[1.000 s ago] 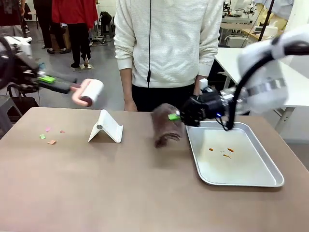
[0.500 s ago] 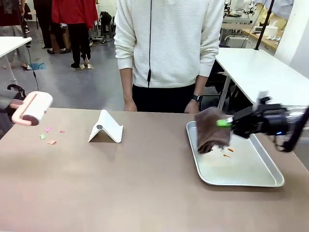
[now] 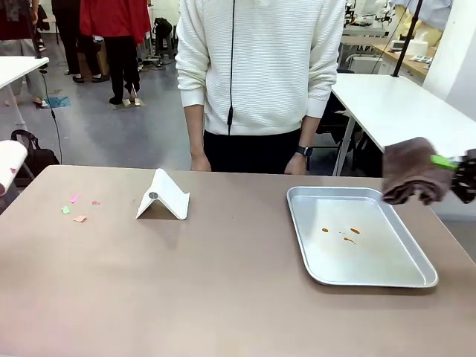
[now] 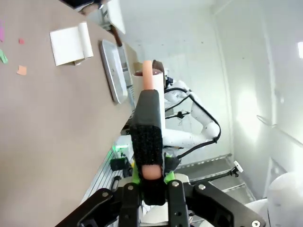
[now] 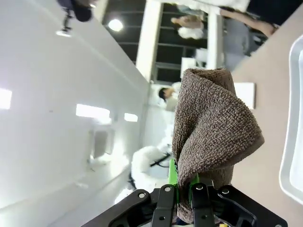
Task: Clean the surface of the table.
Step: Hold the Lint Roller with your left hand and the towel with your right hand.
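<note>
The brown table [image 3: 223, 282] carries several small coloured paper scraps [image 3: 74, 209] near its left end. My left gripper [image 4: 150, 182] is shut on the pink handle of a lint roller [image 4: 147, 101]. The roller's white drum [image 3: 9, 167] hangs at the far left picture edge, off the table's corner. My right gripper [image 3: 455, 167] is shut on a folded brown cloth [image 3: 411, 170], held in the air past the tray's far right corner. In the right wrist view the cloth [image 5: 213, 132] rises from between the green pads of that gripper [image 5: 183, 189].
A shallow silver tray [image 3: 312, 262] with orange-brown spots [image 3: 346, 233] lies on the right half of the table. A white folded stand [image 3: 163, 196] sits left of centre. A person in a white sweater [image 3: 260, 74] stands at the far edge.
The right arm swung right with the cloth, from the tray's left edge to beyond its right side. The left arm drew the roller left to the picture's edge.
</note>
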You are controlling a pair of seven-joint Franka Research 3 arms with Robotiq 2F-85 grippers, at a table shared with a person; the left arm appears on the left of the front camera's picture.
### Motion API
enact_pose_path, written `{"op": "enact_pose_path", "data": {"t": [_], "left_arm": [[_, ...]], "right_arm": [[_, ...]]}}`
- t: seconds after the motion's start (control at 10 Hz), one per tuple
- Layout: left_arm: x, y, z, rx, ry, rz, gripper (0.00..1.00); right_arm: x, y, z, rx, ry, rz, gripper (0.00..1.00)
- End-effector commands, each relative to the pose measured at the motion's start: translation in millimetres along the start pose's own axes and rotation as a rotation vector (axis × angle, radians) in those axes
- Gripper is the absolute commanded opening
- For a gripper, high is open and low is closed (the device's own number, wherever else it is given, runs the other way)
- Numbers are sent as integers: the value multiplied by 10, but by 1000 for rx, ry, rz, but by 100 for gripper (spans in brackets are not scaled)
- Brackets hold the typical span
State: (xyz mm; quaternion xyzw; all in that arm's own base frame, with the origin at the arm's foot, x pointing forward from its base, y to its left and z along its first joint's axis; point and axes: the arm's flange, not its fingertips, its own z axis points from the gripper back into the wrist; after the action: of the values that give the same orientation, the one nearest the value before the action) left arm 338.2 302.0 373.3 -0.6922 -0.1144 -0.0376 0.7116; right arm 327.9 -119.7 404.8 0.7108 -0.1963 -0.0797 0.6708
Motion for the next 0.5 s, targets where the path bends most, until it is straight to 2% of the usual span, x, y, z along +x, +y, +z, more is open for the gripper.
{"op": "enact_pose_path", "data": {"t": [0.0,0.1,0.2,0.3,0.4], "left_arm": [[88,-19,519,-87,-10,-7,0],[125,-7,436,-39,9,-1,0],[195,1,412,-16,-12,55,0],[291,-7,349,-6,-9,89,0],[86,281,80,-28,-20,18,0]], "right_arm": [[-299,-108,197,100,-41,60,0],[-331,-119,259,105,-91,52,0],[-339,-131,279,121,-130,56,0],[-57,-43,373,77,-71,19,0],[-57,-43,373,77,-71,19,0]]}}
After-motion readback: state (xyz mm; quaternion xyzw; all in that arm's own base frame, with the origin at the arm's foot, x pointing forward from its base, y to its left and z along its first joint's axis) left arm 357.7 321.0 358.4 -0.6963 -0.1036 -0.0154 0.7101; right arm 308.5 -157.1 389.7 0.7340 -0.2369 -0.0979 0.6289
